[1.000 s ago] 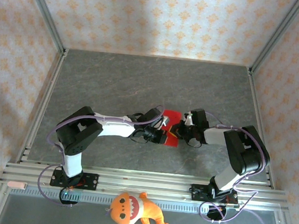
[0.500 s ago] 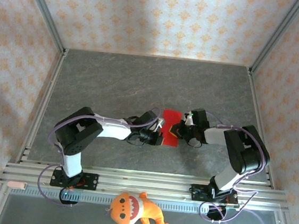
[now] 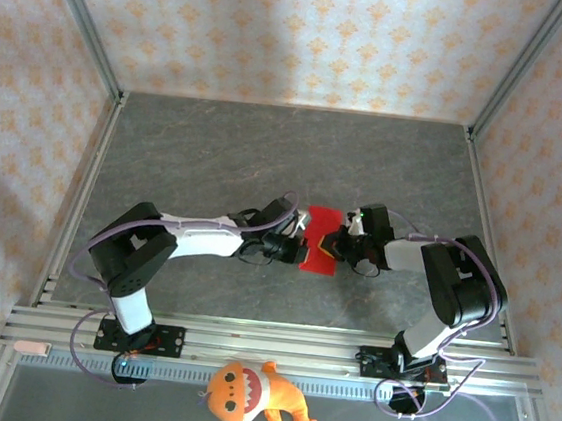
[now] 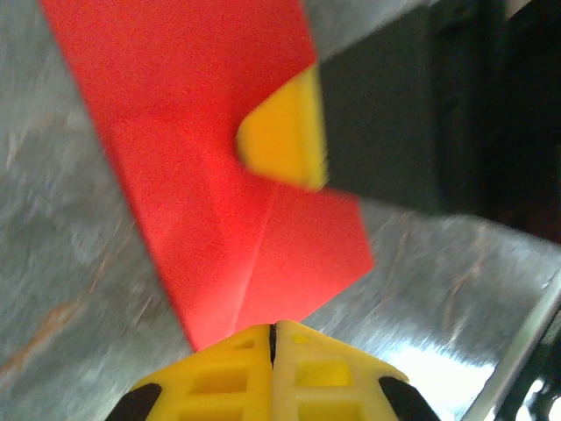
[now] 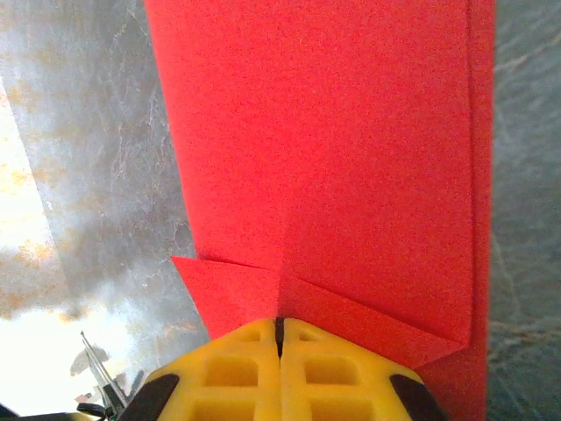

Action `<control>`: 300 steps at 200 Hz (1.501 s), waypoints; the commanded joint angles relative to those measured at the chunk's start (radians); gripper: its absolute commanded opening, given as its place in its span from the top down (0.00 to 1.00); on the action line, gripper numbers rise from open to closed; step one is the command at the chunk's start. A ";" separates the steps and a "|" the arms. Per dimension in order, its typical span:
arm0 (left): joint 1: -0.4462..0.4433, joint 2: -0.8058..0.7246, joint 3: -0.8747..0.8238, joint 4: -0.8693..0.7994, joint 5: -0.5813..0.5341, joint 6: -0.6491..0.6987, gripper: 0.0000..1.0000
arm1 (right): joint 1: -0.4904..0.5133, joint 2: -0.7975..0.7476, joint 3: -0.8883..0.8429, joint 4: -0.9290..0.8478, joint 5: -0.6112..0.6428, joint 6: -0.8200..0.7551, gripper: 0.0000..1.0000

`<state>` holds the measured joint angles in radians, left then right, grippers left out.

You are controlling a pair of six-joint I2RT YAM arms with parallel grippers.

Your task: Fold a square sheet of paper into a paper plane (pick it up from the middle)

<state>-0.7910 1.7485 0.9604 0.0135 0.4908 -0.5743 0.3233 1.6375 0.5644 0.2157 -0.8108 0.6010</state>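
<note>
Plain bright red sheet of paper [image 3: 322, 220] at centre; grey veined table [image 3: 217, 154]; cream walls [image 3: 300, 32] patterned with orange floral motifs; orange plush toy [image 3: 247, 393], white teeth; yellow jaws.

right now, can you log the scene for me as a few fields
paper: red sheet, creased, with small folded flaps, lying on the grey table
left: left gripper shut, tips at the sheet's left edge
right: right gripper shut, tips over the folded flaps on the sheet's right side
held: cannot tell whether either one pinches the sheet
other: orange plush toy on the near ledge, apart from the sheet
</note>
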 commanded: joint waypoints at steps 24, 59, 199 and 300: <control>0.006 0.135 0.062 0.065 0.059 -0.004 1.00 | -0.024 0.035 -0.013 -0.122 0.138 -0.022 1.00; 0.005 0.158 0.031 0.072 0.043 0.000 1.00 | -0.025 0.055 -0.014 -0.098 0.113 -0.021 1.00; -0.013 -0.080 -0.159 0.134 -0.011 0.042 1.00 | -0.033 0.051 -0.050 -0.072 0.107 -0.017 1.00; -0.013 0.158 -0.006 0.112 0.086 0.030 1.00 | -0.031 0.051 -0.040 -0.088 0.114 -0.016 1.00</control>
<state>-0.7921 1.8881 0.9783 0.1677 0.5503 -0.5510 0.3046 1.6512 0.5591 0.2478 -0.8345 0.6006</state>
